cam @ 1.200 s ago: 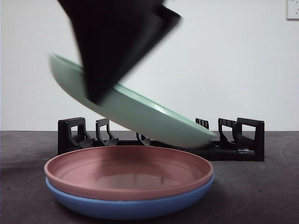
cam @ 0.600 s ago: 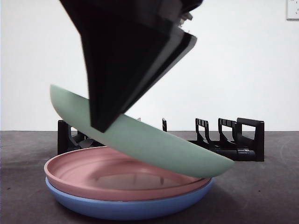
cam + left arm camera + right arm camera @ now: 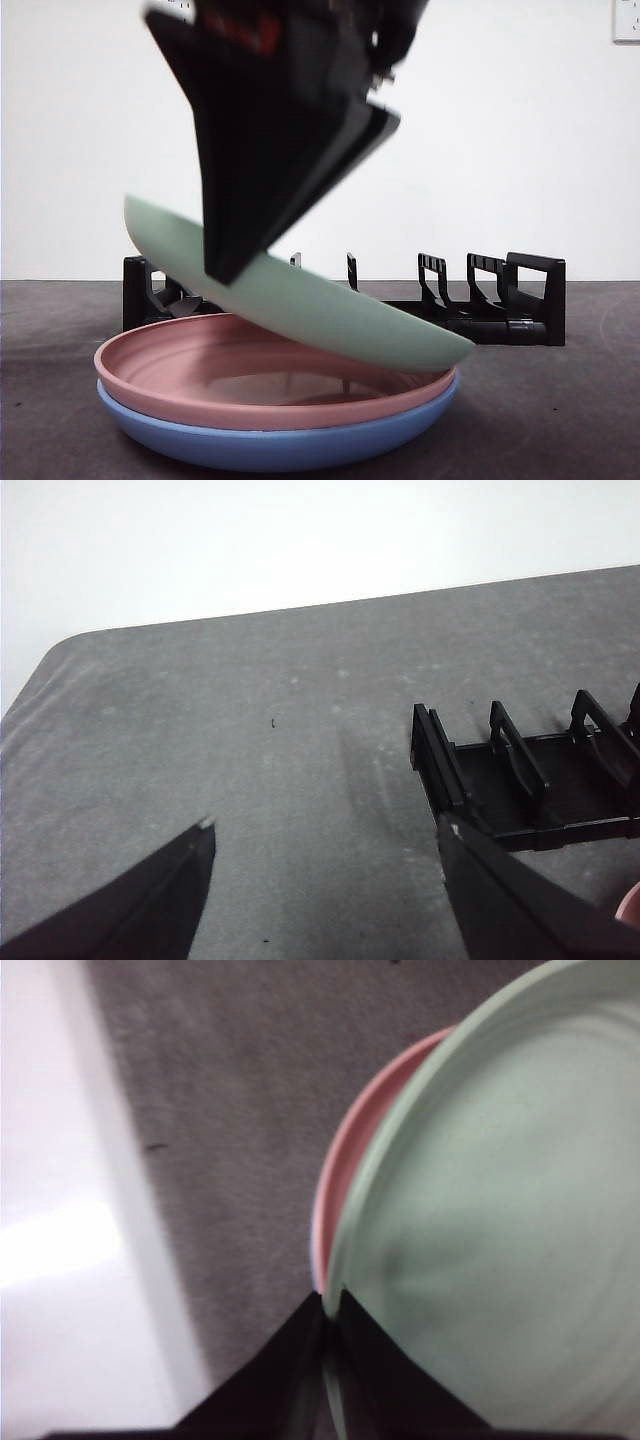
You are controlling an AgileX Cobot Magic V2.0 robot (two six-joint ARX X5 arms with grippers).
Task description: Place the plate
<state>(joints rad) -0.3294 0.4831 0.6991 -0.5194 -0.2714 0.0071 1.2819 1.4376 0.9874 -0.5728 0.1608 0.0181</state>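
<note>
Green plate [image 3: 300, 305]: tilted, low right edge just over the pink plate [image 3: 270, 375], seemingly angled to slide onto the stack.
Right gripper [image 3: 325, 1315]: fingers pinched on the green plate's raised left rim.
Left gripper [image 3: 325, 880]: fingers wide, holding nothing, waiting.
Stack: pink nested in the blue plate [image 3: 280, 440], near centre.
Worktop [image 3: 560, 400]: dark grey; black rack [image 3: 500, 300] behind.
Room: plain white wall.

Front: my low camera sits near table height, looking level across the stacked plates to the black rack [image 3: 500, 300] and far wall | Left wrist: I look down from well above over bare table [image 3: 250, 780] and that same rack [image 3: 520, 780] | Right wrist: very close, looking down onto the green plate [image 3: 500, 1210], shared with front [image 3: 300, 300]
</note>
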